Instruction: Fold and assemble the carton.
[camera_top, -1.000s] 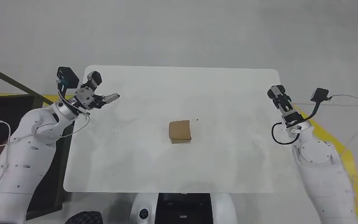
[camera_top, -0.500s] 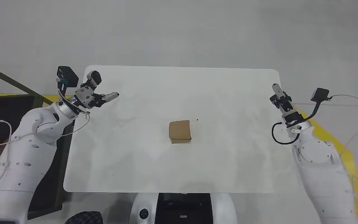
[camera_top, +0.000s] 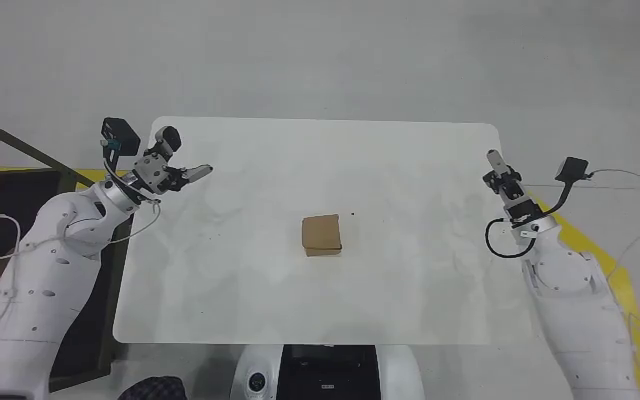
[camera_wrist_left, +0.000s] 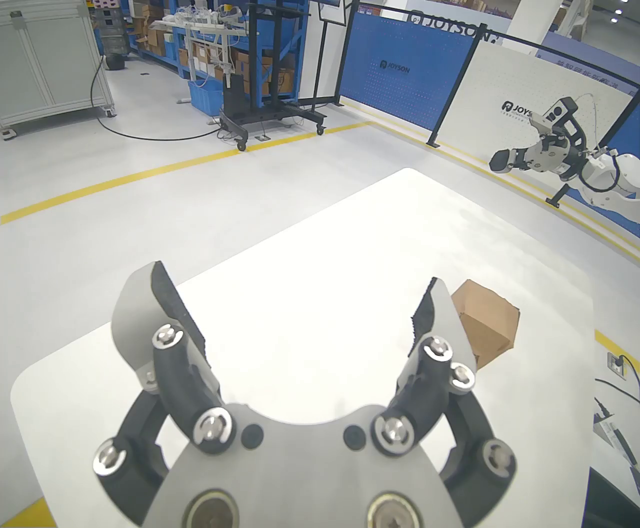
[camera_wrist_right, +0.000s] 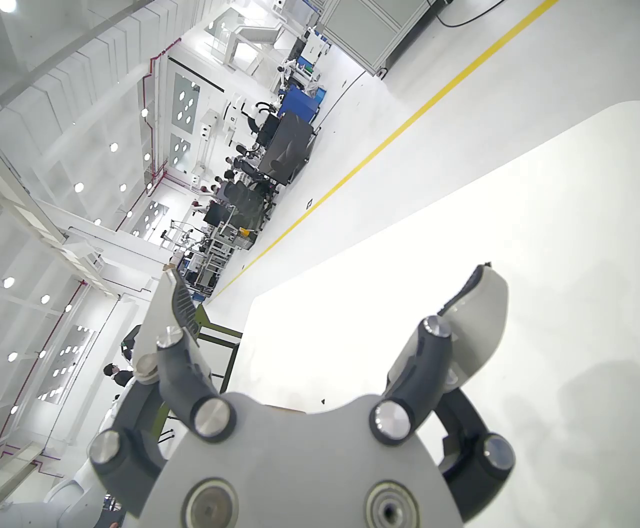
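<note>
Carton (camera_top: 322, 235) stands as a small brown box on the tabletop (camera_top: 420, 290), between my left fingers (camera_wrist_left: 135, 310) and my right fingers (camera_wrist_right: 482, 305), well apart from both. Left fingers are spread wide. Right fingers are spread wide too, gripping nothing.

Right claw (camera_wrist_right: 327, 287) hangs over the white worktop (camera_wrist_right: 450, 215) near its corner, both fingers (camera_wrist_right: 175, 300) spread wide apart, pale floor (camera_wrist_right: 475, 95) with a yellow line (camera_wrist_right: 395, 136) running past the worktop's far edge.
</note>
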